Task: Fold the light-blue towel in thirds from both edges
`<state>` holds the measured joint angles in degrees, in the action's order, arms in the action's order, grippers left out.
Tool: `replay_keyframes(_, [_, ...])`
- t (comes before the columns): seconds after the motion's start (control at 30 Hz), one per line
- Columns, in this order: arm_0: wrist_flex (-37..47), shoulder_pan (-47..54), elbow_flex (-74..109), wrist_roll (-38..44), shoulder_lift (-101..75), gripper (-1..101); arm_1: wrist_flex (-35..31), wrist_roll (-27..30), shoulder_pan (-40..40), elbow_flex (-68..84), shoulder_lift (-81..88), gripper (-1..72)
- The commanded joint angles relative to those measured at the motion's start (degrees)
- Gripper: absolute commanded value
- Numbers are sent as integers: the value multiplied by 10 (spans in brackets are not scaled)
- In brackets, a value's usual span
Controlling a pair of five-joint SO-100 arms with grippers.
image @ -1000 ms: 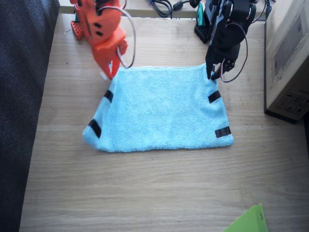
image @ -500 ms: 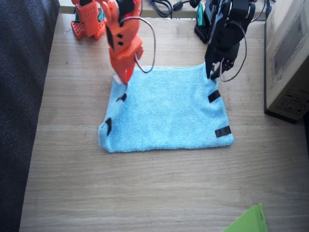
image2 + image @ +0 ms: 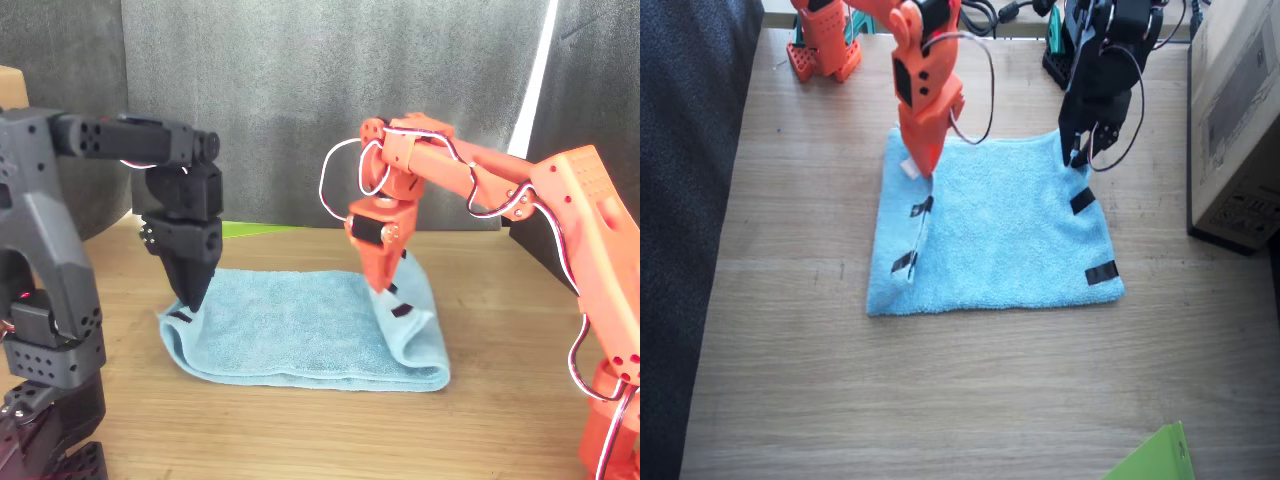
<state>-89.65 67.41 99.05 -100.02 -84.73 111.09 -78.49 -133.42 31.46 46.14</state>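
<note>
R fingers (image 3: 920,170) pinching lifted towel (image 3: 1000,230) edge

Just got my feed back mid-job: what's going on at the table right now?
The right arm's orange gripper has pinched one short edge of the light-blue towel and lifted it over the cloth, starting the first fold; that edge hangs from its jaws with the black tape strips showing. The left arm's black gripper sits at the far corner of the opposite edge, which is raised off the table there. Whether its jaws grip the cloth is unclear.
</note>
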Motion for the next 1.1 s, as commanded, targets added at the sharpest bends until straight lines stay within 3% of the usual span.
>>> replay_keyframes(0.0, [-5, 3, -23, 0, -4, -2, 4, -4, -20, -28, 2, 0])
replay_keyframes(0.57, [-5, -2, -27, 4, 4, -2, 4, 1, -48, -84, -40, 0])
replay_keyframes(0.6, [-5, -2, -27, 4, 4, -2, 4, 2, -52, -86, -40, 23])
replay_keyframes(0.7, [-7, -3, -30, 4, 4, -2, 4, 1, -58, -90, -27, 210])
replay_keyframes(0.73, [-7, -4, -32, 4, 5, -2, 4, -2, -58, -96, -23, 234])
replay_keyframes(0.93, [-26, -16, -69, 1, 22, -2, 4, -1, -40, -104, 25, 267])
replay_keyframes(1.07, [-47, -25, -117, -4, 44, -2, 4, -3, 28, -54, 80, 254])
